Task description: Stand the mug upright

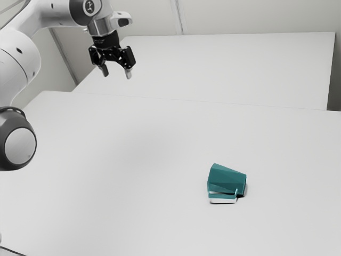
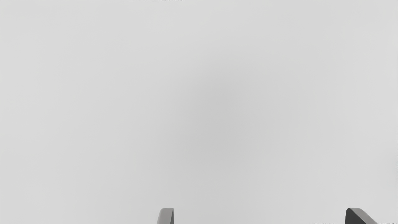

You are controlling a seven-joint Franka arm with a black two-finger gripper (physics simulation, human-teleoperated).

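Note:
My gripper (image 1: 116,75) hangs high above the table at the exterior view's upper left, open, with nothing between its fingers. In the wrist view the two fingertips of the gripper (image 2: 259,214) stand wide apart over bare tabletop. A teal mug (image 1: 228,179) lies on its side on the table, toward the exterior view's right and well away from the gripper. Its handle, with a pale inner side, is at the edge nearest the exterior camera.
The white table (image 1: 133,160) stretches beneath the arm. Behind it a second white surface (image 1: 229,66) reaches toward the wall. The arm's links occupy the exterior view's left.

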